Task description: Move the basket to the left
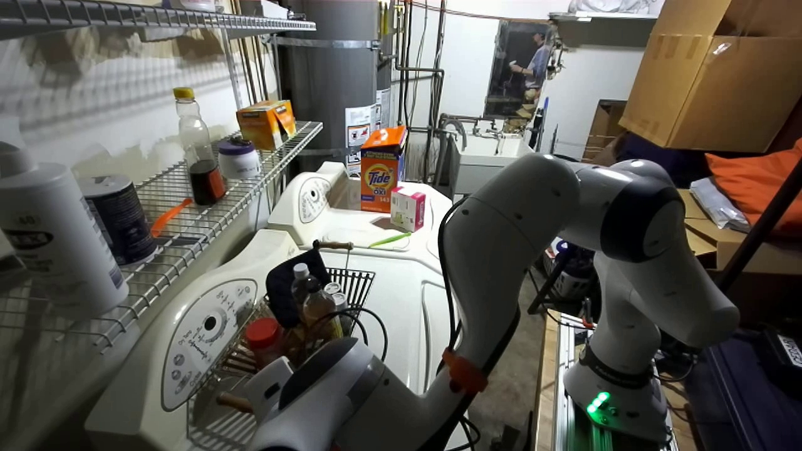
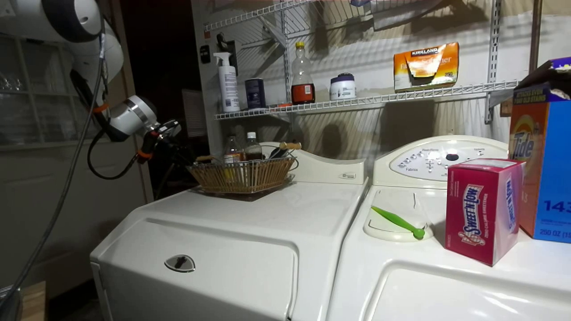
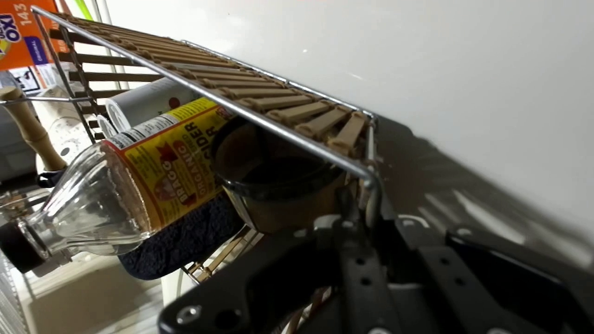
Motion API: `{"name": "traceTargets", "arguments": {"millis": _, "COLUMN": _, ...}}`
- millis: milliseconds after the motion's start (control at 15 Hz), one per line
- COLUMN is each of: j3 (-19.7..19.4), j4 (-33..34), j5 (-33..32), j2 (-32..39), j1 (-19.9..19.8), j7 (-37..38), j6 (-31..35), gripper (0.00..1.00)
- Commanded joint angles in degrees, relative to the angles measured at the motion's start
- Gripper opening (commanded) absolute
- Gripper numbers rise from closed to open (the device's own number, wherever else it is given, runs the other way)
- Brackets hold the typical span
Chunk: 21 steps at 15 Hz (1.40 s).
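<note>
The basket (image 2: 243,176) is low, with tan slats, a wire frame and wooden end handles. It stands on the left white machine (image 2: 276,214) in an exterior view, and partly behind the arm in an exterior view (image 1: 356,285). It holds bottles, a red-lidded jar (image 1: 264,335), cans and a dark cloth (image 1: 285,291). In the wrist view its wire rim and slats (image 3: 278,99) run down to my gripper (image 3: 366,206). The fingers sit on both sides of the basket's near end and look shut on it. The fingertips are dark and blurred there; in the exterior views they are hidden or too dark.
A wire shelf (image 2: 370,98) with bottles and a carton runs above the basket along the wall. On the right machine stand a Tide box (image 2: 526,151), a pink sweetener box (image 2: 468,214) and a green utensil (image 2: 397,220). The machine's control panel (image 1: 210,338) rises behind the basket.
</note>
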Motion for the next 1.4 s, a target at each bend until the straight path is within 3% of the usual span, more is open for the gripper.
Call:
{"name": "traceTargets", "arguments": {"millis": 0, "j3": -2.3, "j4": 9.1, "j5": -1.7, "j2": 2.6, "j1": 5.4, "j7": -4.7, "j6": -8.6, "gripper": 0.03}}
{"name": "traceTargets", "arguments": {"millis": 400, "j3": -4.1, "j4": 14.7, "j5": -1.8, "j2": 6.2, "j1": 8.6, "j7": -9.2, "j6": -6.6, "gripper": 0.03}}
{"name": "traceTargets", "arguments": {"millis": 467, "j3": -4.3, "j4": 15.1, "j5": -1.4, "j2": 6.6, "j1": 8.7, "j7": -9.9, "j6": -6.3, "gripper": 0.14}}
{"name": "traceTargets", "arguments": {"millis": 533, "j3": -4.6, "j4": 15.5, "j5": -1.2, "j2": 6.9, "j1": 8.7, "j7": -10.3, "j6": -5.9, "gripper": 0.36}}
{"name": "traceTargets", "arguments": {"millis": 800, "j3": -6.0, "j4": 16.3, "j5": -1.1, "j2": 7.1, "j1": 9.1, "j7": -11.4, "j6": -5.6, "gripper": 0.47}}
{"name": "traceTargets", "arguments": {"millis": 1200, "j3": -7.2, "j4": 18.3, "j5": -1.2, "j2": 6.6, "j1": 9.9, "j7": -16.0, "j6": -4.8, "gripper": 0.87}}
{"name": "traceTargets", "arguments": {"millis": 1333, "j3": -5.7, "j4": 18.0, "j5": -0.2, "j2": 5.4, "j1": 8.6, "j7": -17.0, "j6": -2.6, "gripper": 0.99}}
